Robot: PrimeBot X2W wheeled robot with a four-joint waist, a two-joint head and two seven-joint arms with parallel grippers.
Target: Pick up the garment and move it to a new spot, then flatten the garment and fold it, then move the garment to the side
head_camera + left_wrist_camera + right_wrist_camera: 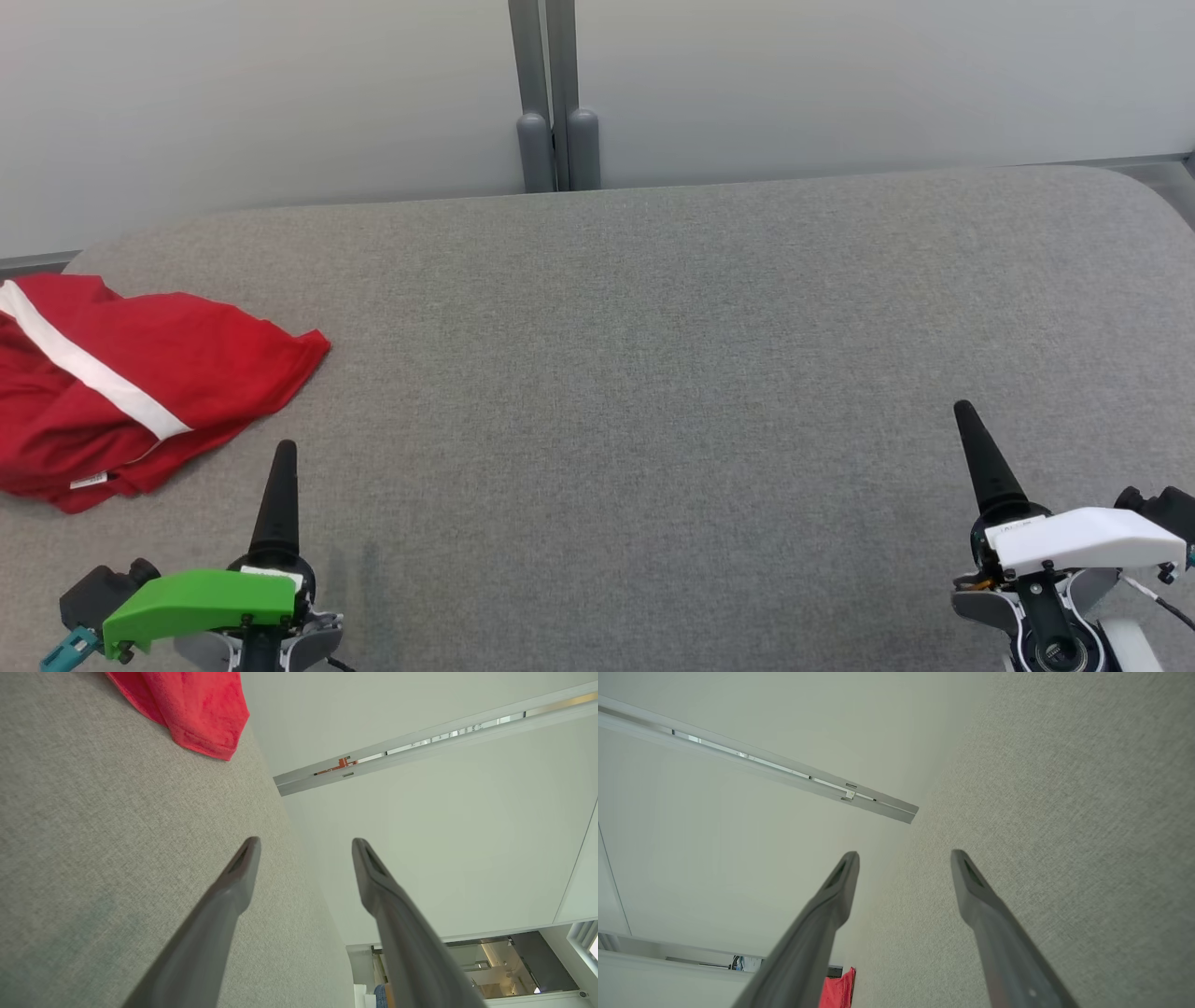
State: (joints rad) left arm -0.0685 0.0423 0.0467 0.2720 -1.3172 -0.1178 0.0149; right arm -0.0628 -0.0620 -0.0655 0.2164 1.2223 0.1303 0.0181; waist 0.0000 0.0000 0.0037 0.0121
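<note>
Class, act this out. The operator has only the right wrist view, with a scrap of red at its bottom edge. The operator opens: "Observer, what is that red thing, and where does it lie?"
Observer: A red garment, crumpled at the left end of the grey fabric surface.
Operator: Is the left tool holding it?
Observer: No. The left tool is open and empty, apart from the cloth, which lies just to its left.
Operator: Any marking I could aim by?
Observer: A white stripe runs diagonally across the garment.
</note>
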